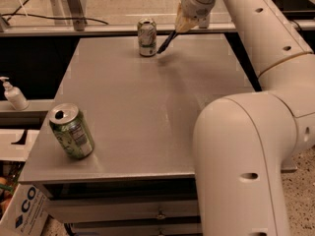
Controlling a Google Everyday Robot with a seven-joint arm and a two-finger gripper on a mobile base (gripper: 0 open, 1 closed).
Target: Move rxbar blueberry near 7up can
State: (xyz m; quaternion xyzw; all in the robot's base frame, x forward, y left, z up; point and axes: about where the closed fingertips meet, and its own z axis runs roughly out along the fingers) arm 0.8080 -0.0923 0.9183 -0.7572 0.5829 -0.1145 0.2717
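Note:
The 7up can (146, 37) stands upright at the far edge of the grey table (147, 107), pale silver-green. My gripper (183, 23) is at the far side, just right of the can, shut on the rxbar blueberry (166, 42). The dark flat bar hangs slanted down-left from the fingers, its lower tip close to the can's base and near or on the tabletop.
A brighter green can (72, 131) stands tilted at the near left of the table. My large white arm (246, 146) fills the right foreground. A soap bottle (14, 95) stands left of the table, a box (24, 213) below it.

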